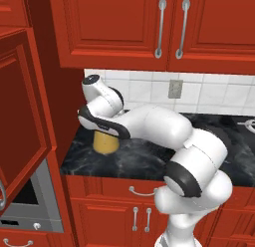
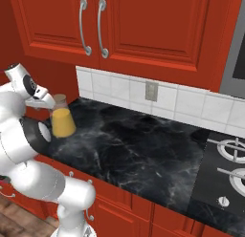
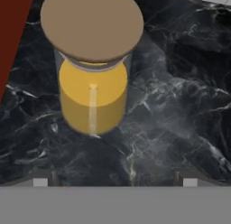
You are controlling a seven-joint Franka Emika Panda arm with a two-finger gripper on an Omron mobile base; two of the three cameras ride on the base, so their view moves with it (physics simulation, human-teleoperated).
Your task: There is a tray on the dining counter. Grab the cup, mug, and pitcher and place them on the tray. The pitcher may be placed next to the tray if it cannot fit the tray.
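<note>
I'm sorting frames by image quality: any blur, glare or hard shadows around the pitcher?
Hand view: the pitcher is soft-edged, with a pale highlight streak down its side. Left base view: the arm covers the top of the pitcher; lighting is flat. Right base view: even light, mild sheen on the counter.

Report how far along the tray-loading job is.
Done: nothing visibly placed yet. In hand: the open end effector hovers near the pitcher, which stands on the black counter, ungrasped. Left: grasp the pitcher and carry it over; the cup, mug and tray cannot be judged here.
</note>
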